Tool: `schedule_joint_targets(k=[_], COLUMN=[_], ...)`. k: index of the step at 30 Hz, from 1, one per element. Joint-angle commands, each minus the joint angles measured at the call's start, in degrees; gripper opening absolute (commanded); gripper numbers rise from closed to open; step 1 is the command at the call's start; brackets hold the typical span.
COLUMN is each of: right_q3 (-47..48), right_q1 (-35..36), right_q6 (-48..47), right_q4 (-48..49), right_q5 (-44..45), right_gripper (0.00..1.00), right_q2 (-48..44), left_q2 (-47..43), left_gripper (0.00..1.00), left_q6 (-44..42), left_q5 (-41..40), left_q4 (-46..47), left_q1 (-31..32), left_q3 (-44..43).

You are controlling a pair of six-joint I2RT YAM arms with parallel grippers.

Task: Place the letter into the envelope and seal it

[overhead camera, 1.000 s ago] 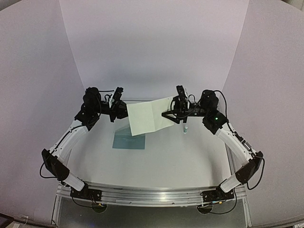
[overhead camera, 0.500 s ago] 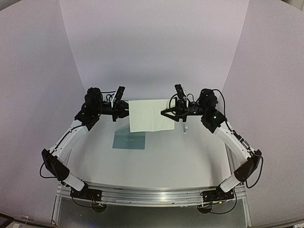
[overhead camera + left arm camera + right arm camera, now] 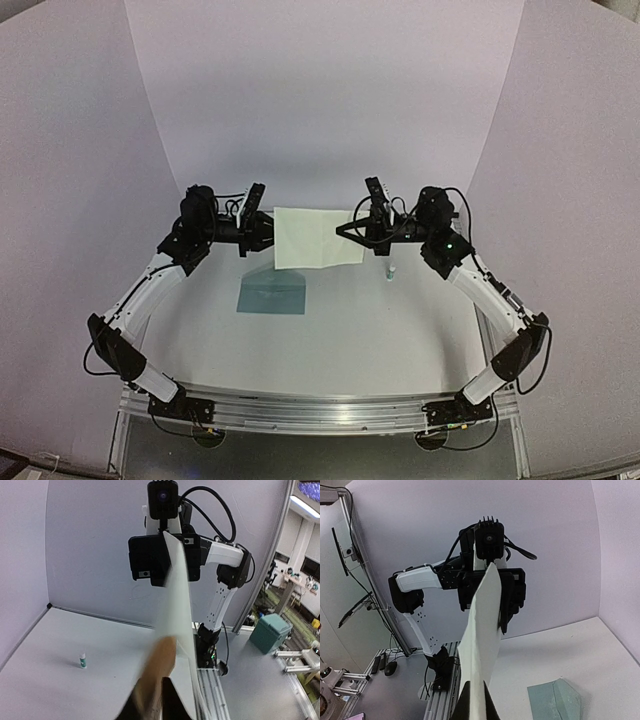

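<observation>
i hold the letter (image 3: 315, 237) up in the air between my two grippers, above the far half of the table (image 3: 380, 340) and about midway between its left and right edges. from above, the sheet is spread wide and almost upright, with its plain pale face toward the camera.

my left gripper (image 3: 268, 233) is at the sheet's left edge. in my left wrist view the fingers (image 3: 172, 707) stand narrow with the paper running down between them. that part is blurred, but the sheet sits in the pinch.

my right gripper (image 3: 352, 232) is at the opposite edge, facing the left one across the paper. in my right wrist view its two fingers (image 3: 487, 711) are pressed together on the sheet's side edge, and the paper rises edge-on from them toward the other arm.

the envelope (image 3: 272, 293) lies flat on the table, untouched, left of the middle and nearer the near edge than the letter. it is below the sheet's left part and well apart from both grippers. its triangular flap shows in the right wrist view.

a small bottle (image 3: 391, 272) stands upright on the table right of the middle, toward the far edge, below my right gripper and apart from the envelope.
</observation>
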State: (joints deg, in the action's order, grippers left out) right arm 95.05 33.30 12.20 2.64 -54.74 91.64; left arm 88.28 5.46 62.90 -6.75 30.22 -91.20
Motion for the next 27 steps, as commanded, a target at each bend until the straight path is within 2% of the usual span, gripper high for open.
schedule_joint_targets(k=[1,5,10,13,18,24,27], right_q3=[-2.0,-6.5,-10.7,-11.7,-4.6,-1.5,-1.4], right_q1=[-0.2,-0.2,-0.3,-0.3,0.4,2.7,3.3], right_q6=[-0.7,-1.3,-1.2,-1.2,-1.1,-1.4,-1.6], right_q4=[1.2,1.2,0.9,-0.6,-12.3,-13.1,-13.5], right_q5=[3.0,7.3,10.4,12.7,10.7,9.0,7.9], right_gripper=[0.00,0.00,0.00,0.00,0.00,0.00,0.00], right_q2=[-4.1,-7.5,-10.3,-10.1,-4.2,0.0,0.7], left_q2=[-2.4,-3.2,-5.2,-5.7,-5.4,-3.2,-1.4], left_gripper=[0.35,0.62,0.81,0.84,0.84,0.91,0.96], left_q6=[-1.1,-4.6,-23.8,-31.3,-39.1,-57.5,-61.5], left_q5=[0.6,0.2,-7.3,-12.7,-13.2,-15.3,-15.3], left_q4=[-0.4,-3.2,-18.6,-24.0,-26.4,-37.9,-43.4], left_q1=[-1.8,-5.2,-7.0,-7.0,-5.5,-0.5,0.5], left_q3=[-1.3,-1.0,-0.7,-0.9,-5.2,-13.2,-16.8])
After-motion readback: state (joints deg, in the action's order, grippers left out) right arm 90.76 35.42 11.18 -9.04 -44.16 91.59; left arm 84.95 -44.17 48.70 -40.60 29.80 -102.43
